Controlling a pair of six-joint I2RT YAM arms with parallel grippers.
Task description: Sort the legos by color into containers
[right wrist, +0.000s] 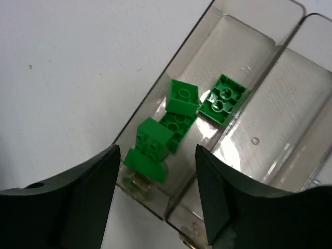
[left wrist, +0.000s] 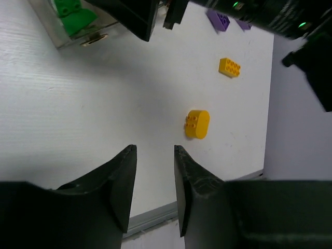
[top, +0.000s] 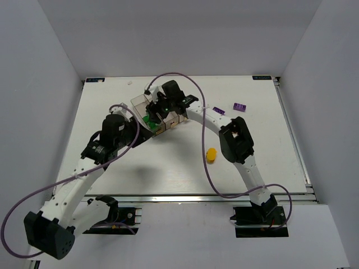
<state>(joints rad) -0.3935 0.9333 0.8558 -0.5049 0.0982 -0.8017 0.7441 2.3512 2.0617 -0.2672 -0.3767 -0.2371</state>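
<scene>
The yellow-orange oval lego [left wrist: 197, 124] lies on the surface [left wrist: 78, 104] ahead and slightly right of the left pincer [left wrist: 154, 150], whose jaws stand narrowly parted and empty, while the right pincer [right wrist: 158, 155] hangs wide open, empty, over the green legos [right wrist: 179, 124] in the containers [right wrist: 244, 41].
</scene>
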